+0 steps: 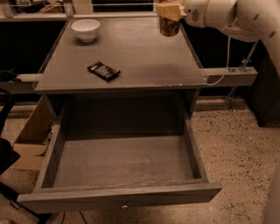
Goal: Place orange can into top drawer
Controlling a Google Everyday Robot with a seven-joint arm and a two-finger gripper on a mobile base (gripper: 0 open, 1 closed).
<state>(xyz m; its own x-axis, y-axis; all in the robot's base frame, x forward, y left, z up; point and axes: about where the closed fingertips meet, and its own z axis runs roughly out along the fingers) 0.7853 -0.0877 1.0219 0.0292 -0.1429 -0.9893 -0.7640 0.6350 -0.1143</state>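
The orange can hangs in the air above the back right part of the grey cabinet top, clear of the surface. My gripper is shut on the can's upper part, reaching in from the right at the top of the view. The top drawer is pulled fully open below the cabinet top, with a small round knob on its front panel. The drawer's inside holds nothing.
A white bowl stands at the back left of the cabinet top. A flat dark snack bar lies left of the middle. A cardboard box sits on the floor to the left. My white arm fills the upper right.
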